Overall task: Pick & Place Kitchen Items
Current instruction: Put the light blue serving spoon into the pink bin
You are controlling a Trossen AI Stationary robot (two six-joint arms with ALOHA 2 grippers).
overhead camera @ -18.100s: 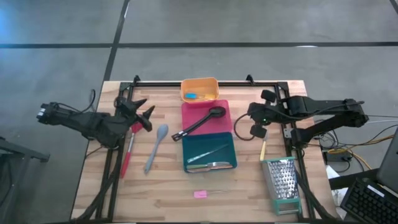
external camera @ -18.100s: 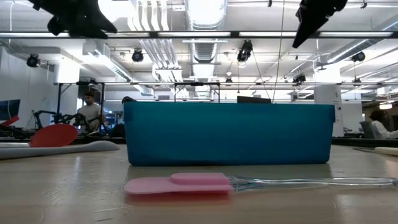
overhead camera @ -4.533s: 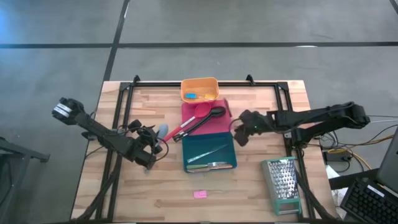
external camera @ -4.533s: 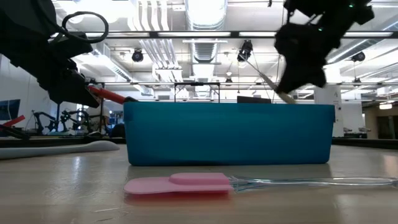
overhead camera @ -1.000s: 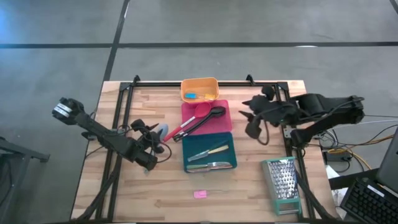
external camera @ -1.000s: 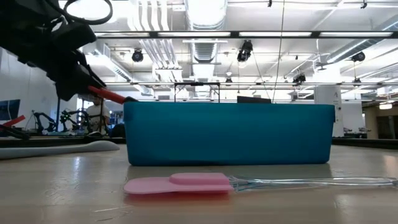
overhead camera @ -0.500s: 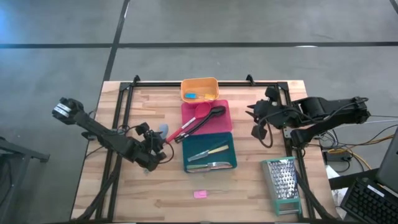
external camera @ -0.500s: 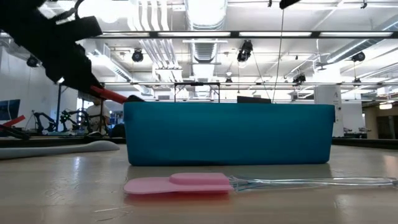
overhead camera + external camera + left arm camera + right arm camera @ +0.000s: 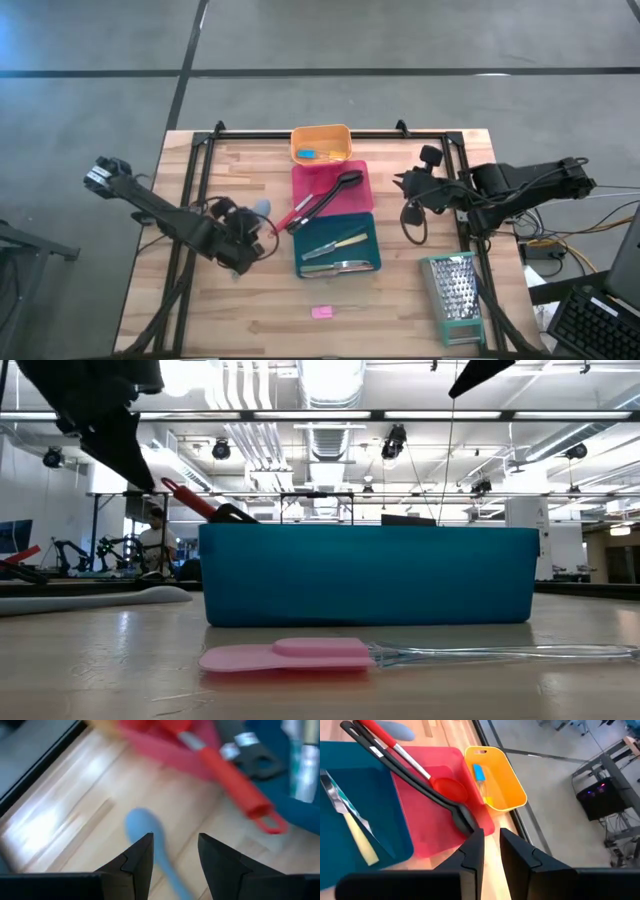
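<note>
Left gripper (image 9: 262,232) at centre-left of the overhead frame, fingers (image 9: 141,858) parted with a clear gap, empty, hovering over the grey spoon (image 9: 149,836) lying on the wooden table (image 9: 200,300). Right gripper (image 9: 408,194) at centre-right, fingers (image 9: 472,851) drawn nearly together with only a narrow slit, holding nothing. Red spatula (image 9: 300,213) and black spoon (image 9: 328,193) lying side by side in the pink tray (image 9: 358,200), handles jutting past its left edge. Yellow-handled knife (image 9: 339,243) and metal tongs (image 9: 336,266) inside the teal tray (image 9: 372,255).
</note>
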